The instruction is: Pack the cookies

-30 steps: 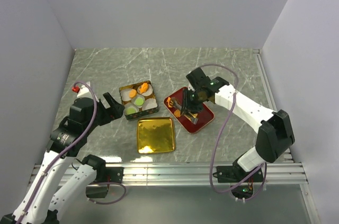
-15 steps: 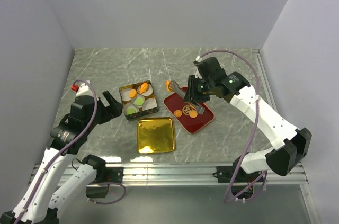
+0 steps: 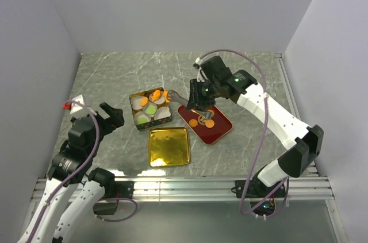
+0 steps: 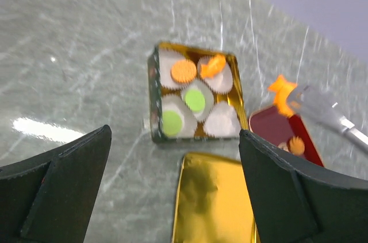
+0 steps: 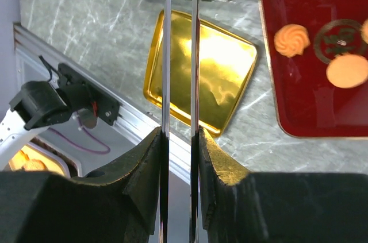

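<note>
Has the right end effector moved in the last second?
Yes. The right end effector has risen and shifted slightly left, holding a grey tool whose tip carries an orange cookie at the right edge of the cookie tin.

— How is the light from above?
— Bright, even and soft, coming from overhead. The surface [image 3: 241, 76] shows only faint, soft-edged shadows, and there is a pale sheen along its near edge.
— Any glare?
— The gold lid [image 3: 168, 146] mirrors the light. In the right wrist view it flares almost white in its middle, and the red tray [image 5: 322, 99] carries one small white highlight.
— Focus?
— That view is crisp farther off, but the dark jaws close to the lens are soft. The left wrist view is blurred throughout: the cookie [image 4: 282, 95] smears into orange, and a white glare patch lies toward the surface's near left corner.
</note>
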